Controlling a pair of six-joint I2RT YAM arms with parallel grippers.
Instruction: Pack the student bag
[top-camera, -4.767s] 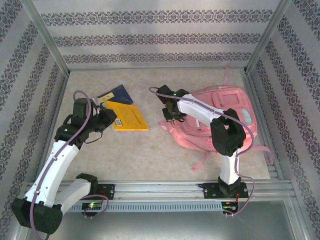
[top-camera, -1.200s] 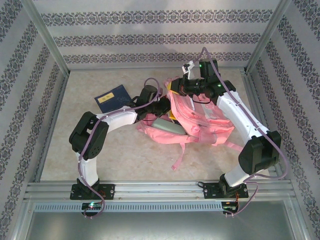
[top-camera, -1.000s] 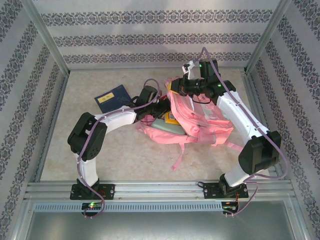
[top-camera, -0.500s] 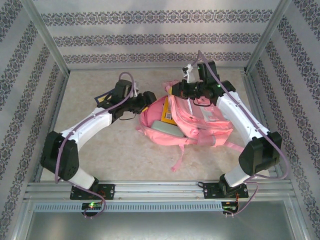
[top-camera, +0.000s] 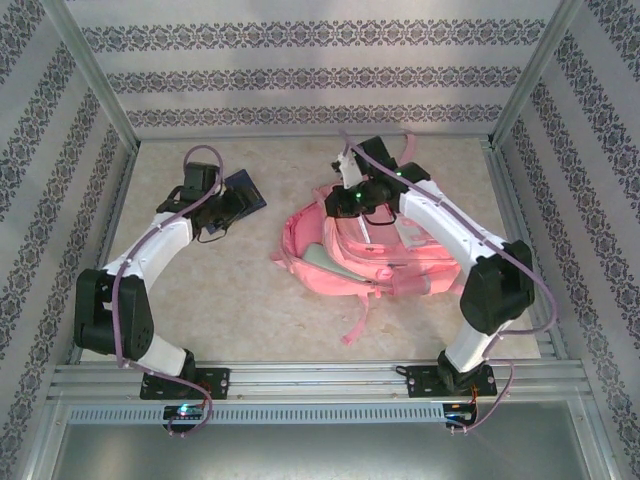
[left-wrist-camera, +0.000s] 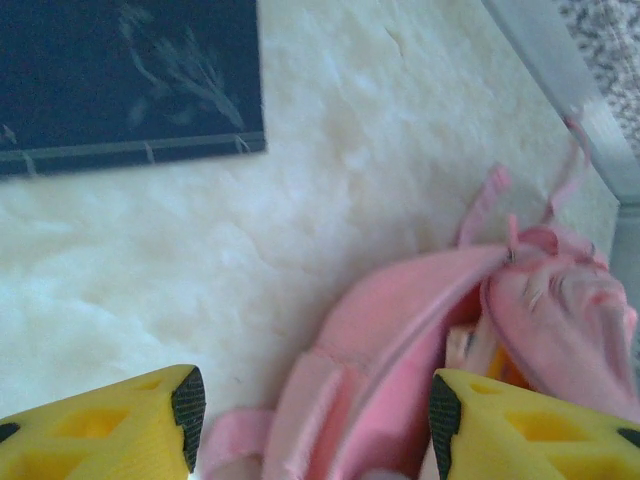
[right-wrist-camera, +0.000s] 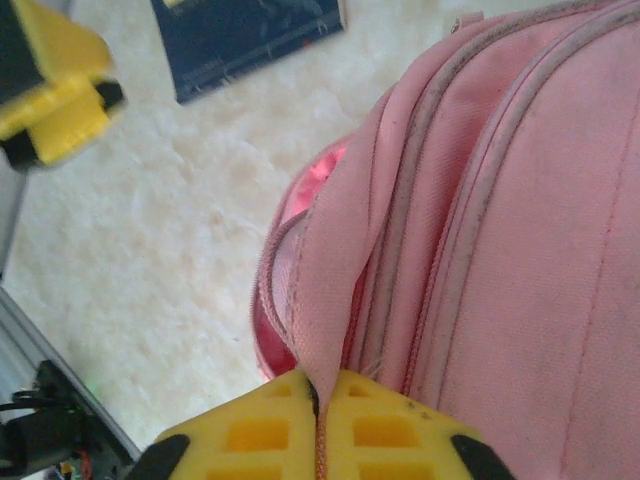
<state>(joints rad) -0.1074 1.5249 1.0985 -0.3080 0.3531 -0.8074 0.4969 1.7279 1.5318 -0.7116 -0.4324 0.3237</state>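
Pink student bag (top-camera: 380, 255) lies centre-right on the table (top-camera: 250, 310), mouth facing left, rim pinched in my R gripper (right-wrist-camera: 318, 385). L gripper (left-wrist-camera: 315, 405) hangs spread, empty, by the dark blue book (top-camera: 243, 188) nr far-left corner; next, I judge: grip it, slide it in. Vs a moment ago, L gripper has left the bag mouth; bag sags lower.

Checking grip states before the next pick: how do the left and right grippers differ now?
The left gripper has its jaws wide apart, gripping nothing; the right gripper has its jaws pinched on a fold of the student bag. The left gripper hangs over the table near the dark blue book; the right gripper sits at the bag's opening. Both have yellow fingers.
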